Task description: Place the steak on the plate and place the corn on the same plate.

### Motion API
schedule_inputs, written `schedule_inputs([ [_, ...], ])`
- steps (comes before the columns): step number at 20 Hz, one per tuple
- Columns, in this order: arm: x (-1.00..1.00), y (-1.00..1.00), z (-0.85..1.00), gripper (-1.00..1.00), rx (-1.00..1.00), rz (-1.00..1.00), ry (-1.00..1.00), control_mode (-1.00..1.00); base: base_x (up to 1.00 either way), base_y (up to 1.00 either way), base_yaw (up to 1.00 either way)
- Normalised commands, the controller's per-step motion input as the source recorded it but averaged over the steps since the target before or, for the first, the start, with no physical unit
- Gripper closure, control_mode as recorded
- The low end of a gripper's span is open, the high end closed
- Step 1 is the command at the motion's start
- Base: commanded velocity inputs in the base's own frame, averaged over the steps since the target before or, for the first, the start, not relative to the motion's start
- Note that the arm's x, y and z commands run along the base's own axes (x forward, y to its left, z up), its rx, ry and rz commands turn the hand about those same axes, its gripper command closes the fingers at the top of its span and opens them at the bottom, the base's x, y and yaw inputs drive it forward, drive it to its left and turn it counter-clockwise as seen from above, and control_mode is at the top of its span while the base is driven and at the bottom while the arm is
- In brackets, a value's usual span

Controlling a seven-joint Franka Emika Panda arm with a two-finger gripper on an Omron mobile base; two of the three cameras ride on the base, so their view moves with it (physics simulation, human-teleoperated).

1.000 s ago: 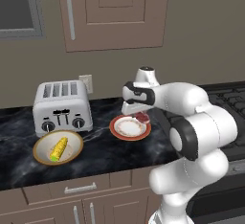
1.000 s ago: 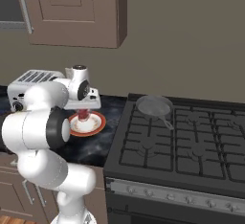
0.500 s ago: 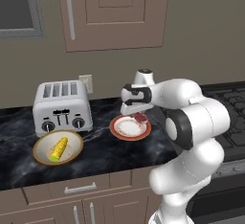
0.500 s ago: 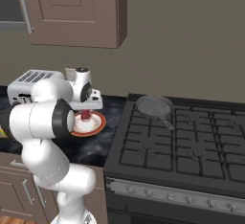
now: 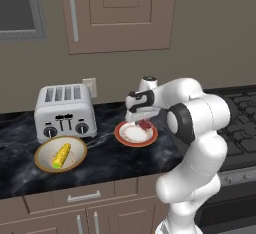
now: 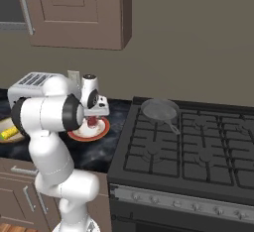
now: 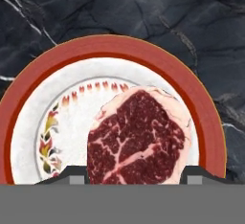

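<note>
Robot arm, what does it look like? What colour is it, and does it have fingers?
The arm is made of fat, rounded glossy white segments with dark grey bands at the joints, like a chain of smooth tubes. At its end is a white and dark gripper with two small dark fingertips. No cables or writing can be made out on it.

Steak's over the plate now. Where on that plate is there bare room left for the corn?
The red marbled steak is over the far-right part of the orange-rimmed round plate, by the gripper fingers. The cream centre is bare on the near and left side, bordered by the flame pattern. The yellow corn cob lies in the tan-rimmed bowl beside the silver toaster.
</note>
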Motion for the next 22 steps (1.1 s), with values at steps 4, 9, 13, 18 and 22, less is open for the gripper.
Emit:
schedule_inputs([
  [4,0.08,-0.06,-0.29,1.00,0.00,0.00,0.00,-1.00,0.00,0.00,0.00],
  [9,0.07,-0.09,-0.21,1.00,0.00,0.00,0.00,-1.00,0.00,0.00,0.00],
  [13,0.01,-0.03,-0.16,-1.00,0.00,0.00,0.00,-1.00,0.00,0.00,0.00],
  [18,0.00,0.00,0.00,-1.00,0.00,0.00,0.00,-1.00,0.00,0.00,0.00],
  [22,0.00,0.00,0.00,-1.00,0.00,0.00,0.00,-1.00,0.00,0.00,0.00],
])
